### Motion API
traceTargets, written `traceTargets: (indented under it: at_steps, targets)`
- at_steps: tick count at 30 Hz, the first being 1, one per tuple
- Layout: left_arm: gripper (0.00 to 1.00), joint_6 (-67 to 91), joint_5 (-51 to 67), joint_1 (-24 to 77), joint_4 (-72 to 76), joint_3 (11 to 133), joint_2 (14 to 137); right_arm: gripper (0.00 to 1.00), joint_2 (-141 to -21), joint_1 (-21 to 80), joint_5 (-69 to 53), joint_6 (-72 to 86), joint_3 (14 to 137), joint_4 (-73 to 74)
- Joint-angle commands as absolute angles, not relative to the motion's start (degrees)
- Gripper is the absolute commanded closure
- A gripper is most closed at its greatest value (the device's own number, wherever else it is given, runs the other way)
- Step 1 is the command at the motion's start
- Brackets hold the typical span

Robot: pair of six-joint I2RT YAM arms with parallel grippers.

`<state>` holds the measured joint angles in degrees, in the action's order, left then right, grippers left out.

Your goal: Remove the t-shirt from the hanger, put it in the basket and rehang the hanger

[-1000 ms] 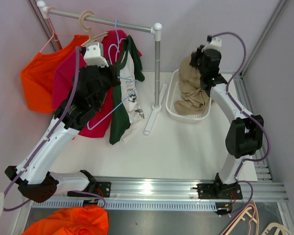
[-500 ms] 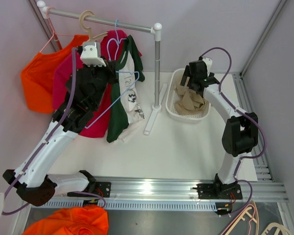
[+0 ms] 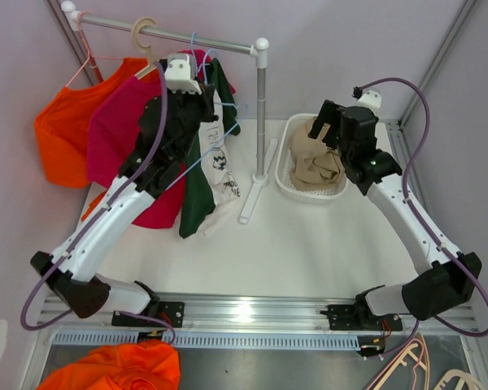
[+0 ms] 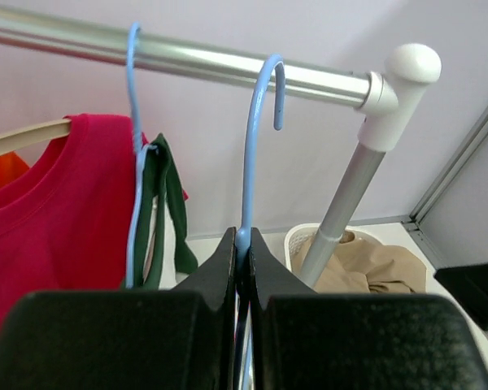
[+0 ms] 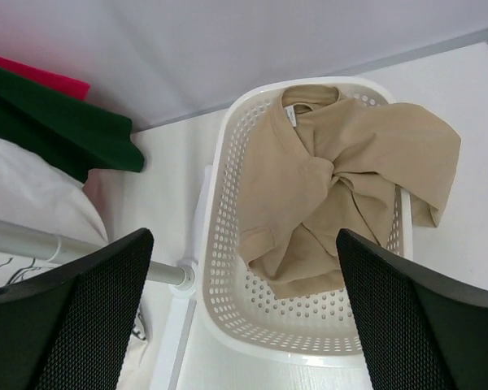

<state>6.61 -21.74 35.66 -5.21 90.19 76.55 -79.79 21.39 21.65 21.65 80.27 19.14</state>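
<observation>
Tan t-shirt (image 5: 333, 187): off the hanger, short-sleeved, crumpled and twisted in a loose heap. It lies in the white perforated basket (image 5: 215, 244) at the far right of the table, neck opening toward the far side, with one part spilling over the rim.

Blue hanger (image 4: 246, 162): thin wire, bare of any garment. Its neck is pinched in the closed left gripper (image 4: 242, 244), hook uppermost and level with the rail (image 4: 187, 61). Whether the hook rests on the rail cannot be determined.
</observation>
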Motion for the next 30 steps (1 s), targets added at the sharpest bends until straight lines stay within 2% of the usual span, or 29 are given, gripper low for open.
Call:
traceTargets:
  at_steps: [1,17,24,25,27,28,30]
  targets:
    - [0.99,5.01,-20.48,35.16,-0.45,96.84,80.14,0.01,-77.36,21.80,20.04,20.30,77.88,15.82]
    - [0.99,3.43,-19.34,35.16,3.34,106.42,92.79,0.01,-75.06,21.80,17.05,20.04,73.48,13.62]
    - [0.98,4.30,-20.03,35.07,-2.72,110.13,97.65,0.01,-73.39,21.62,16.96,19.78,72.60,13.62]
    - [0.85,4.74,-20.39,35.07,-3.51,109.95,97.39,0.01,-73.21,21.62,17.05,19.60,72.68,13.54]
    - [0.70,5.10,-21.71,35.07,-3.60,108.21,96.42,0.00,-73.04,21.62,17.05,19.51,72.68,13.54]
    - [0.58,4.92,-21.62,34.98,-2.65,107.32,94.41,0.01,-72.86,21.62,16.96,19.42,72.77,13.62]
    - [0.48,4.49,-21.62,34.98,-1.32,105.57,92.12,0.01,-72.86,21.62,16.70,19.51,73.04,13.80]
